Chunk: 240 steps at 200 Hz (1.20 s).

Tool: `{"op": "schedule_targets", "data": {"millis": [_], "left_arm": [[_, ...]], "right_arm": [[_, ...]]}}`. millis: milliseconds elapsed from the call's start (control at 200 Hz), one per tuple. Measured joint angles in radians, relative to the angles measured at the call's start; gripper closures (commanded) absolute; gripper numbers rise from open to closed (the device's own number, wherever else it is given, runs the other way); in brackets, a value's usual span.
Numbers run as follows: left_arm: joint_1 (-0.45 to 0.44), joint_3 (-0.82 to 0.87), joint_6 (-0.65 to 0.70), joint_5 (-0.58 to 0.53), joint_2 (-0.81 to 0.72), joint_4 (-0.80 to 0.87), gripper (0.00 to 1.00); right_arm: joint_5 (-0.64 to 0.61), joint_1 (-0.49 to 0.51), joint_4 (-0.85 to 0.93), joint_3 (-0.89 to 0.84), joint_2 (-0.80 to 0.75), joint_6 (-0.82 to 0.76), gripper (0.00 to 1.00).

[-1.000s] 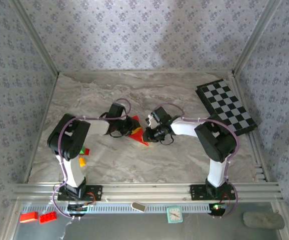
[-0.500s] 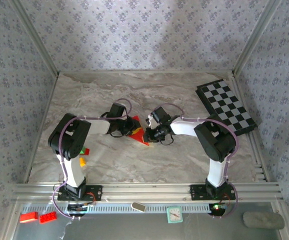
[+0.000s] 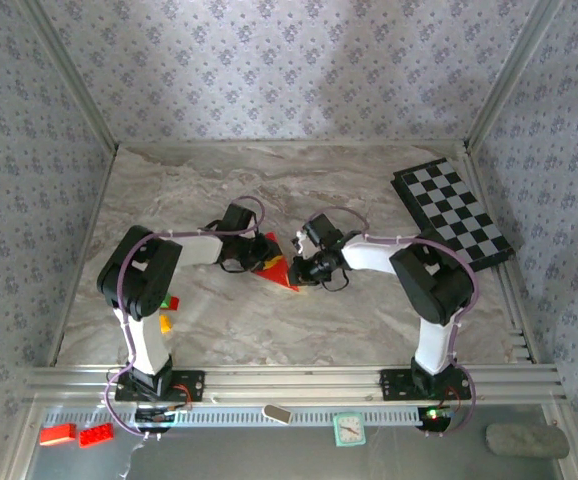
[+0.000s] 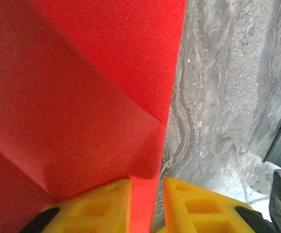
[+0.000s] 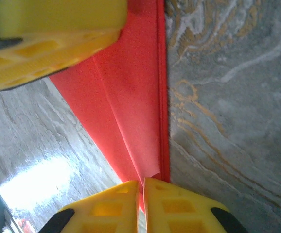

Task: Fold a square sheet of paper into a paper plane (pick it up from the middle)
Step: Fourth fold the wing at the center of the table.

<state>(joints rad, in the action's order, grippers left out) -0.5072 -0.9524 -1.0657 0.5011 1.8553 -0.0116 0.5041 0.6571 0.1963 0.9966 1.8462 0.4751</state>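
In the top external view the red paper (image 3: 282,278) lies near the middle of the frame on the marble table (image 3: 369,330), folded into a pointed wedge with its tip toward the lower right. The left gripper (image 3: 256,257) meets it from the left and the right gripper (image 3: 296,269) from the right. A checkered board (image 3: 454,212) sits well apart at the upper right. In the left wrist view the red paper (image 4: 72,97) covers the left and upper part of the frame, with diagonal creases across it and a straight edge running down the middle. The left gripper (image 4: 147,206) at the bottom edge has its yellow fingers (image 4: 199,206) set narrow, and a strip of the paper's edge shows through the gap between them. In the right wrist view the red paper (image 5: 131,107) runs as a long creased band from the top to the bottom centre. There the right gripper (image 5: 141,206) has its yellow fingers (image 5: 179,206) almost together, pinching the paper's narrow end. A yellow finger of the left gripper (image 5: 53,29) rests on the paper at the upper left.
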Motion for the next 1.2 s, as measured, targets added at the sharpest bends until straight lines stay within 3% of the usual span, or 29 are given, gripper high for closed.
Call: {"op": "schedule_targets", "data": {"millis": [385, 710, 1199], "left_arm": [[0.000, -0.023, 0.003, 0.000, 0.008, 0.044, 0.75], [0.002, -0.029, 0.003, 0.000, 0.013, 0.042, 0.75], [0.003, -0.029, 0.003, 0.005, 0.014, 0.036, 0.75]], "right_arm": [[0.000, -0.011, 0.047, -0.090, -0.080, -0.020, 0.86], [-0.019, 0.003, 0.095, -0.067, -0.153, -0.019, 0.87], [-0.056, 0.024, 0.031, 0.075, 0.006, 0.000, 0.93]]}}
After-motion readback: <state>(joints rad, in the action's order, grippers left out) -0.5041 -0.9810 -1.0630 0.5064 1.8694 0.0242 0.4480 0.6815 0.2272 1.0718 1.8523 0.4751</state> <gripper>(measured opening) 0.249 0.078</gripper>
